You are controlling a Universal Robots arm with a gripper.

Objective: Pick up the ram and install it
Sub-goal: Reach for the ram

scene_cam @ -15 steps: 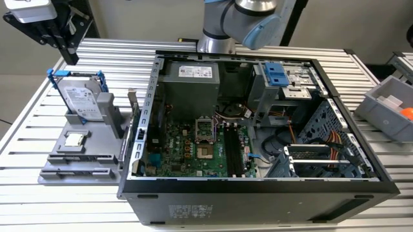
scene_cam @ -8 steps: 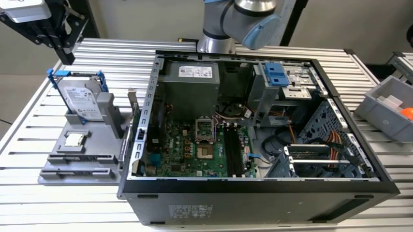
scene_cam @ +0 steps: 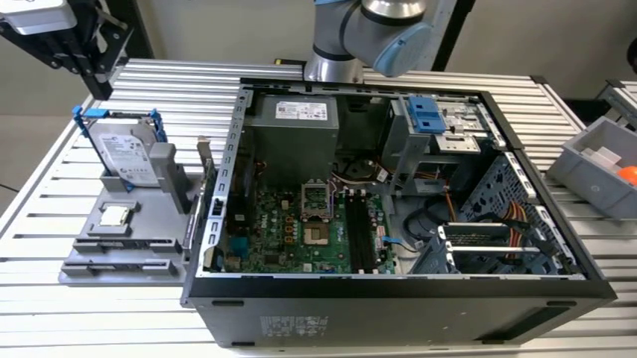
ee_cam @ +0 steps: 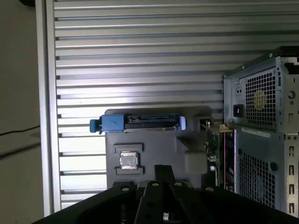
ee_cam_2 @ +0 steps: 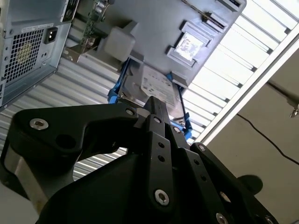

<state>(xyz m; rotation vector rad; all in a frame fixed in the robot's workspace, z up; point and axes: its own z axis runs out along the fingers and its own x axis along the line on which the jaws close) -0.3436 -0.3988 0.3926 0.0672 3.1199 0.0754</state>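
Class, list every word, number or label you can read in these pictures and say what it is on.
Hard drive label: print too small to read.
Power supply label: too small to read.
Computer case front sticker: too blurred to read.
Nothing can be quoted.

Item, arm (scene_cam: 383, 30): we log one silver joint with a light-blue cap at the top edge of the exterior view.
Item, hand (ee_cam_2: 156, 106): black linkage with bright bolts, logged in both wrist views, held aloft, tip downward.
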